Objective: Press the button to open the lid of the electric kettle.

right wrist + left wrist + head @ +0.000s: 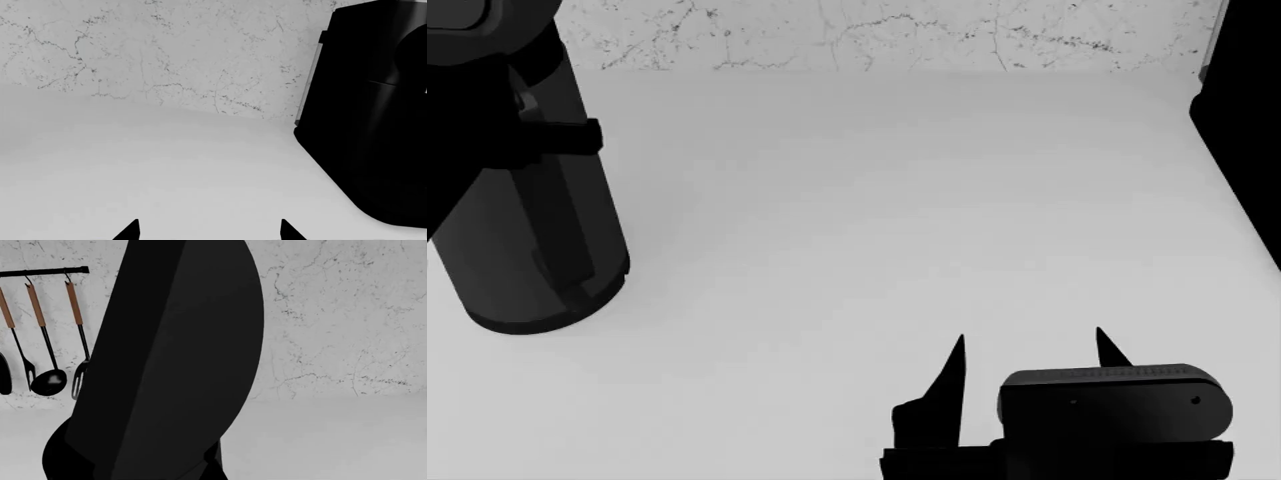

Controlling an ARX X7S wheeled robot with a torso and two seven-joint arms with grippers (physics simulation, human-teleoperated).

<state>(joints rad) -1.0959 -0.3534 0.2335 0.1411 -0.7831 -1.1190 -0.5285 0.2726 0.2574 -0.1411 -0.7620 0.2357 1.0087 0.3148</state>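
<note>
The electric kettle (pixel 527 230), a tall dark-grey cylinder with a black handle strip (pixel 561 215) and a black base ring, stands at the far left of the white counter (pixel 868 200). Its top end runs under the dark housing of my left arm (pixel 481 25), so the lid and button are hidden. My left fingers show, closed together, at the bottom of their wrist view. In the left wrist view a dark mass (pixel 173 365) fills the middle, very close; it looks like the kettle's side. My right gripper (pixel 1030 348) is open and empty, low over the counter's front, and shows the same in its wrist view (pixel 209 231).
A big black boxy appliance (pixel 1244 110) stands at the counter's right edge, also in the right wrist view (pixel 373 125). A rail with hanging ladle and fork (pixel 50 380) is on the marbled back wall (pixel 868 35).
</note>
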